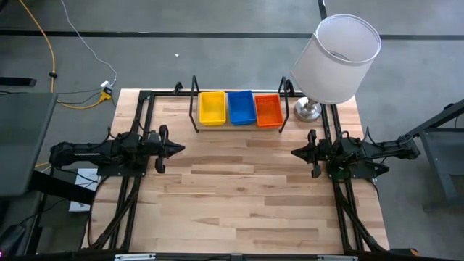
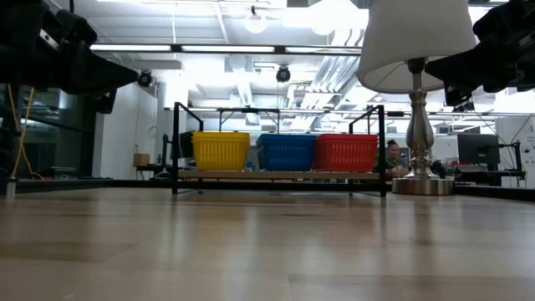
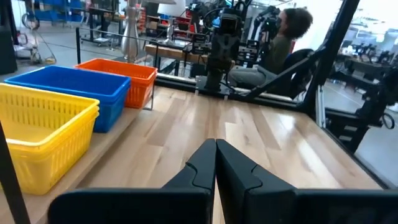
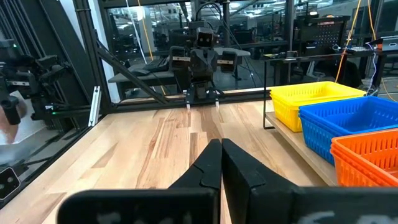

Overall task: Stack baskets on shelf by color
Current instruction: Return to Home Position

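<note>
Three basket stacks stand side by side on the shelf (image 1: 238, 125) at the table's far edge: yellow (image 1: 212, 108) on the left, blue (image 1: 241, 107) in the middle, red-orange (image 1: 268, 110) on the right. They rest by their bottoms on the shelf board; how many are in each stack cannot be told. My left gripper (image 1: 180, 148) hovers shut over the table's left side, pointing right. My right gripper (image 1: 294, 152) hovers shut over the right side, pointing left. Both are well clear of the baskets.
A table lamp with a white shade (image 1: 338, 56) and a metal base (image 1: 307, 109) stands at the far right corner, next to the shelf's right end. Bare wood tabletop (image 1: 239, 196) spreads between the arms. A person (image 3: 283, 37) sits beyond the table's right side.
</note>
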`<state>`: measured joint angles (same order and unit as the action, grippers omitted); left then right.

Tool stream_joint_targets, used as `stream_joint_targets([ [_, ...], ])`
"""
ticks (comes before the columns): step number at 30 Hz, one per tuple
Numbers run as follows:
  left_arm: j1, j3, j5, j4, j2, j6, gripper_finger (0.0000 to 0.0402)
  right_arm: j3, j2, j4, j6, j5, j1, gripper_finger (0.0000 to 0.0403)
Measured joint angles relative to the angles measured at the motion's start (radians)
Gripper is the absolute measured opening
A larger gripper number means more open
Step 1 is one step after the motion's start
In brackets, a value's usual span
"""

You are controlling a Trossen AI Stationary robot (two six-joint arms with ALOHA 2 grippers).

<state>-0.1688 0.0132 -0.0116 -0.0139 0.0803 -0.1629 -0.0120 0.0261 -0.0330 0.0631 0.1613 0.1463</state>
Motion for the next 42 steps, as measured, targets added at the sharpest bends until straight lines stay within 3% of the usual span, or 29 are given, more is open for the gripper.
stream_joint_targets([
  [42, 0.0, 0.0, 0.0, 0.001, 0.0, -0.018, 0.0001, -0.001, 0.0, 0.0, 0.0, 0.0, 0.0, 0.0],
])
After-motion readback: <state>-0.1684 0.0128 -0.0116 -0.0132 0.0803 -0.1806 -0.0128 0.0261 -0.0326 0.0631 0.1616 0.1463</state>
